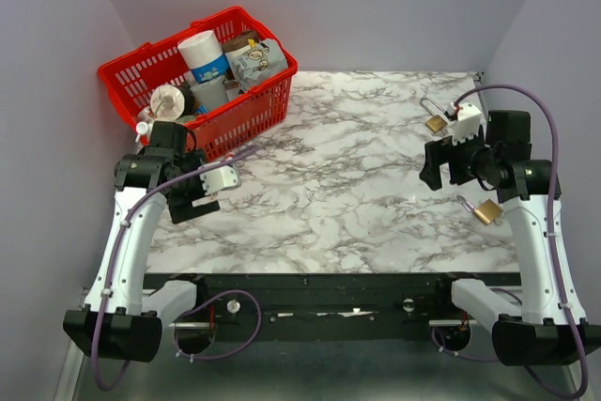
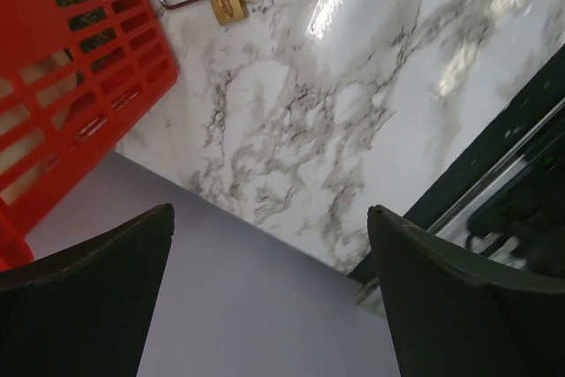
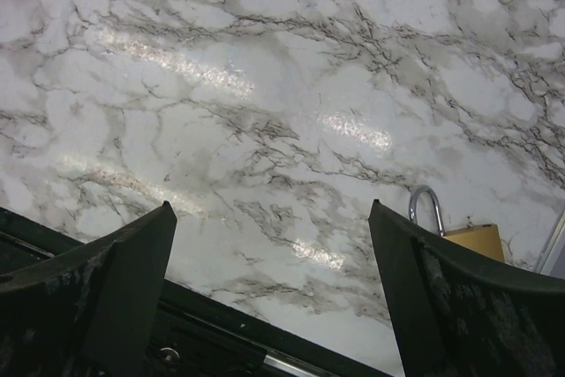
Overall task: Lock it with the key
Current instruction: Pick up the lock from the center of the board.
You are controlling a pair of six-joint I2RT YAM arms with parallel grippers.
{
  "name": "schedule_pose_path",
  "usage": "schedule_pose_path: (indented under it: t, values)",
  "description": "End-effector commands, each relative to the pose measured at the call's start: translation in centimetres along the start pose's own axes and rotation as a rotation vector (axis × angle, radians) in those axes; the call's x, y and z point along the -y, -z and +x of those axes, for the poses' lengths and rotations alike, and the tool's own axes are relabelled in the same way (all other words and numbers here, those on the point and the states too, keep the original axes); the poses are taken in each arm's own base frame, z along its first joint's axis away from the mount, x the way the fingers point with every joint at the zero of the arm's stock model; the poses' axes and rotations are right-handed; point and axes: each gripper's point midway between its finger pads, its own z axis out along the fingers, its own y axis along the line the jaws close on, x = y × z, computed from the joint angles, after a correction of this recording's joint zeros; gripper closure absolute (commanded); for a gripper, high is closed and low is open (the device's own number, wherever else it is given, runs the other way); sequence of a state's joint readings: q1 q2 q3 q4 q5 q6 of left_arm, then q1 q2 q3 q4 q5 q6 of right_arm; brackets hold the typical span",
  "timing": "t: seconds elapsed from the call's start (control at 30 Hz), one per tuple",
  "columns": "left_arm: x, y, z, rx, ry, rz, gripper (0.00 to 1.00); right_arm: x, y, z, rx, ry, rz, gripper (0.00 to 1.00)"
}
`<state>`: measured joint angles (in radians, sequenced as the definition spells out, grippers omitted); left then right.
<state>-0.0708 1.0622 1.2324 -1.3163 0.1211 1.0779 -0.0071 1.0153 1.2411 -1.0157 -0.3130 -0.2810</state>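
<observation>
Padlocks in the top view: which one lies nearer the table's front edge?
The brass padlock right beside the right arm, against its white link; the other padlock lies clearly farther back.

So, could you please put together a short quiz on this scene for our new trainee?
1. True or false: the right gripper is holding a padlock.
2. How many brass padlocks lie on the table?
3. Where does the red basket stand? A) far-left corner B) far-right corner C) table centre

Key:
1. False; its jaws are open and empty.
2. Three: the far padlock, with its shackle open, the near padlock beside the right arm, and one beside the red basket.
3. A.
</observation>
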Motion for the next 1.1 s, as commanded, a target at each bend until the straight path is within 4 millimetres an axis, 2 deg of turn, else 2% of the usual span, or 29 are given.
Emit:
schedule_pose_path:
  t: [0.0, 0.03, 0.07, 0.13, 0.2, 0.3, 0.47, 0.67, 0.7, 0.87, 1.07]
  values:
    - [0.7, -0.6, 3.9, -0.235, -0.532, 0.156, 0.01, -0.8, -0.2, -0.4, -0.005, 0.006, -0.055, 0.0]
    - [0.1, -1.0, 3.6, -0.226, -0.594, 0.139, 0.01, -0.8, -0.3, -0.3, -0.01, 0.005, -0.055, 0.0]
    - [0.0, -1.7, 3.4, -0.218, -0.729, 0.163, 0.02, -0.8, -0.3, -0.3, -0.013, 0.005, -0.057, 0.0]
    - [-0.7, -2.5, 2.8, -0.194, -0.844, 0.15, 0.02, -0.6, -0.5, -0.2, -0.024, 0.005, -0.055, 0.0]
    - [-0.5, -3.7, 2.4, -0.172, -1.01, 0.185, 0.02, -0.5, -0.8, -0.1, -0.035, 0.005, -0.054, 0.0]
    - [-1.1, -5.8, 1.8, -0.151, -1.15, 0.211, 0.01, -0.2, -0.9, 0.0, -0.043, 0.003, -0.043, 0.0]
    - [-2.3, -9.0, 0.4, -0.094, -1.235, 0.25, 0.01, 0.1, -1.3, 0.1, -0.061, 0.001, -0.033, 0.0]
    - [-3.0, -12.5, -0.2, -0.06, -1.306, 0.29, 0.03, 0.6, -1.8, 0.8, -0.084, 0.0, -0.017, 0.0]
    - [-2.9, -12.9, -1.2, 0.001, -1.3, 0.272, 0.04, 0.6, -2.0, 1.1, -0.093, -0.003, -0.018, 0.0]
    - [-3.5, -14.9, -2.7, 0.096, -1.347, 0.284, 0.09, 0.6, -2.1, 1.5, -0.109, -0.008, -0.018, 0.0]
    - [-3.5, -17.3, -2.3, 0.129, -1.426, 0.332, 0.16, 0.5, -2.2, 1.8, -0.115, -0.011, -0.023, 0.0]
